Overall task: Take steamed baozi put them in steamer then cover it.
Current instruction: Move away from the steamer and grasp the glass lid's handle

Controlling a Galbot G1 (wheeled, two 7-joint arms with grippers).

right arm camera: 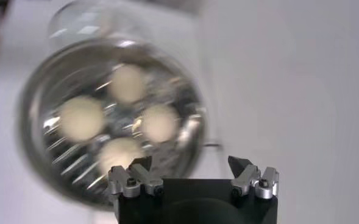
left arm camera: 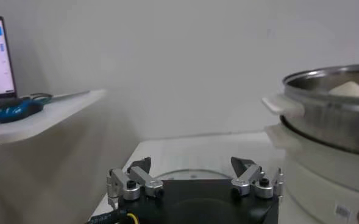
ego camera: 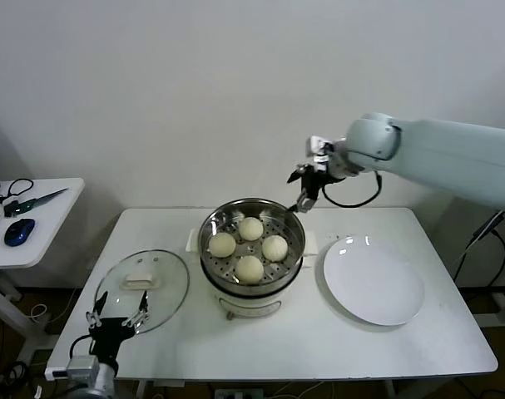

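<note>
The steel steamer (ego camera: pixel 252 218) on its cream base stands mid-table with several cream-white baozi (ego camera: pixel 250 229) on its perforated tray. It also shows in the right wrist view (right arm camera: pixel 185 131) with the baozi (right arm camera: pixel 81 117) inside, and in the left wrist view (left arm camera: pixel 331 103). The glass cover (ego camera: pixel 144 287) with its cream handle lies flat on the table left of the steamer, its rim showing in the left wrist view (left arm camera: pixel 185 175). My right gripper (ego camera: pixel 302 187) is open and empty, raised above the steamer's far right rim. My left gripper (ego camera: pixel 117 311) is open and empty, raised above the cover's near edge.
A flat white plate (ego camera: pixel 373 280) lies right of the steamer. A side table (ego camera: pixel 32 220) at the far left holds a blue mouse (ego camera: pixel 19 232) and cables. The table's front edge runs close behind my left gripper.
</note>
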